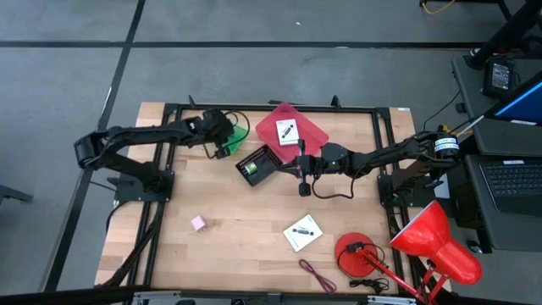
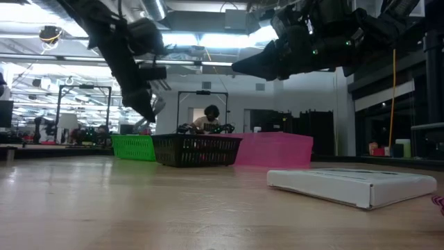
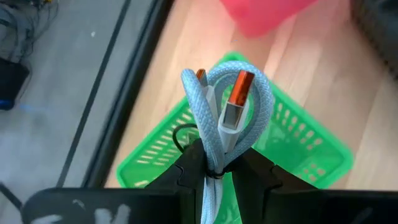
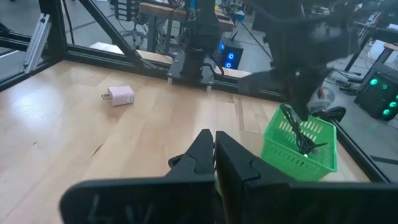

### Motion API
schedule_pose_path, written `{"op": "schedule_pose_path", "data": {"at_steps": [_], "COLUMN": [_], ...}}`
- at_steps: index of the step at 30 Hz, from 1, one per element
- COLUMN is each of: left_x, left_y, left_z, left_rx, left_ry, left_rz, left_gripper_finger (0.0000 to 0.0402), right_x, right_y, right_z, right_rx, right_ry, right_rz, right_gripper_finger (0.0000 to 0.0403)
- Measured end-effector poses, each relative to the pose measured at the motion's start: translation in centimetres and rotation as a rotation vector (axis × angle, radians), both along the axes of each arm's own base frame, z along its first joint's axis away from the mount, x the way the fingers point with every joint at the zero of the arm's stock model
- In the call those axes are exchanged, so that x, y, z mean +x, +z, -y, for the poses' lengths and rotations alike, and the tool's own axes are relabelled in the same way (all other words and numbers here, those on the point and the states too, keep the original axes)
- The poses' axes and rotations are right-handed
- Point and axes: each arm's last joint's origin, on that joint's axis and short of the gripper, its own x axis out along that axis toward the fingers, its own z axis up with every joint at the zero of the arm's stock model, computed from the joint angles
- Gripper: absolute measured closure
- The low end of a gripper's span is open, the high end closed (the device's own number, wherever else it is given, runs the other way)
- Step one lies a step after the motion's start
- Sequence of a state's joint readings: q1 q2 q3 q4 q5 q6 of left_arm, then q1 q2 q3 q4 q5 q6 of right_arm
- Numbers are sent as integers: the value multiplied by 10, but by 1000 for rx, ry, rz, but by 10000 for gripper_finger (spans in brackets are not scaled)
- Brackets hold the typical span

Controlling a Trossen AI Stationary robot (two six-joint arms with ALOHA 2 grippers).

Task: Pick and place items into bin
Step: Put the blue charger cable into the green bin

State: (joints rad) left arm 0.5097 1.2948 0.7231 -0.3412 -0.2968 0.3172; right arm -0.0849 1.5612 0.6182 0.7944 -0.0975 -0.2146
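Note:
My left gripper is shut on a coiled grey-blue braided USB cable and hovers over the green basket, at the table's far left. My right gripper is shut and empty above mid-table, just right of the black basket. One white card lies in the pink bin. Another white card, a pink cube and a maroon cord lie flat on the wood. My left gripper pinches the cable bundle between its two fingers near a thin black tie. The looped end and two orange-tipped plugs stick out past the fingertips. The bundle is lifted clear, over the green basket.
A red desk lamp with a round base fills the near right corner. The three baskets stand in a row near the far edge. A thin black cable hangs into the green basket. Open wood lies between the pink cube and the near card.

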Motion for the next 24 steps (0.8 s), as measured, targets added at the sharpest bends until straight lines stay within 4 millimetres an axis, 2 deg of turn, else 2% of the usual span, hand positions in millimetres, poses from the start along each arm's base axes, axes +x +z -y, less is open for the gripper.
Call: {"op": "schedule_pose_path", "data": {"at_steps": [6,14,24], "left_x": [3,4,4], "left_y": [-15,-20,-20], "left_z": [-4,-6,-6], "left_rx": [-3,16,22], "left_ry": [13,9,14], "left_rz": [-91,-137,-140], "left_gripper_finger": [347,346,305], "right_x": [0,0,0], "right_y": [0,-1,-1], "right_z": [0,0,0], "right_rx": [0,0,0], "right_ry": [0,0,0], "right_rz": [-5,-6,-6], "right_gripper_finger": [403,403,403]}}
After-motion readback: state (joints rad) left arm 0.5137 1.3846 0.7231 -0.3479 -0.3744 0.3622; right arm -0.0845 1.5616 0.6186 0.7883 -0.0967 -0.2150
